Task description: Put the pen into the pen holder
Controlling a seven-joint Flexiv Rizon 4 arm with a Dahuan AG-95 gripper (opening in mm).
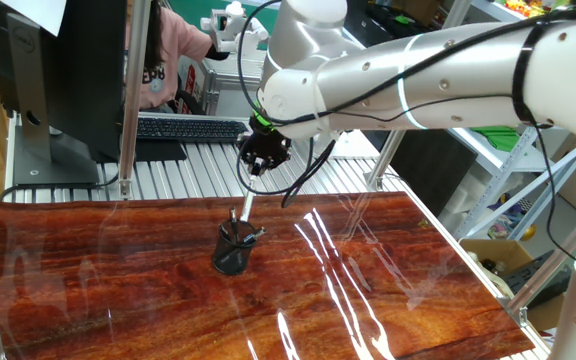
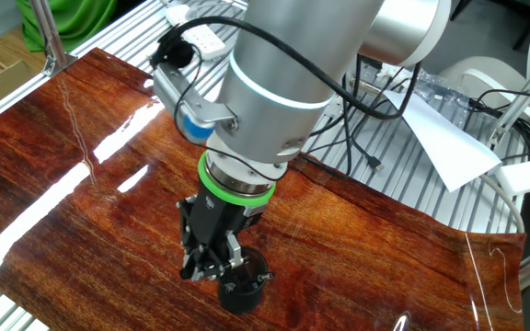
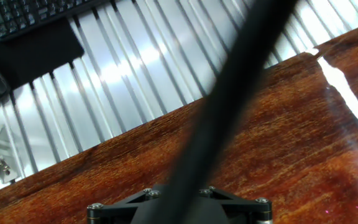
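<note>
My gripper (image 1: 262, 160) hangs above the pen holder (image 1: 233, 250), a small black mesh cup on the reddish wood table. It is shut on the pen (image 1: 247, 205), which slants down from the fingers, its silvery-white part showing, with its lower end at the cup's rim. In the other fixed view the gripper (image 2: 212, 257) is just up-left of the pen holder (image 2: 243, 287). In the hand view a cable (image 3: 229, 93) is a dark blurred bar running diagonally across the picture. Short dark pens stick out of the cup.
The wood tabletop (image 1: 168, 300) ends at a ribbed metal surface (image 1: 178, 175) behind it. A keyboard (image 1: 193, 127) and monitor (image 1: 58, 70) stand at the back, with a person beyond. Cables and paper (image 2: 440, 138) lie beside the arm's base.
</note>
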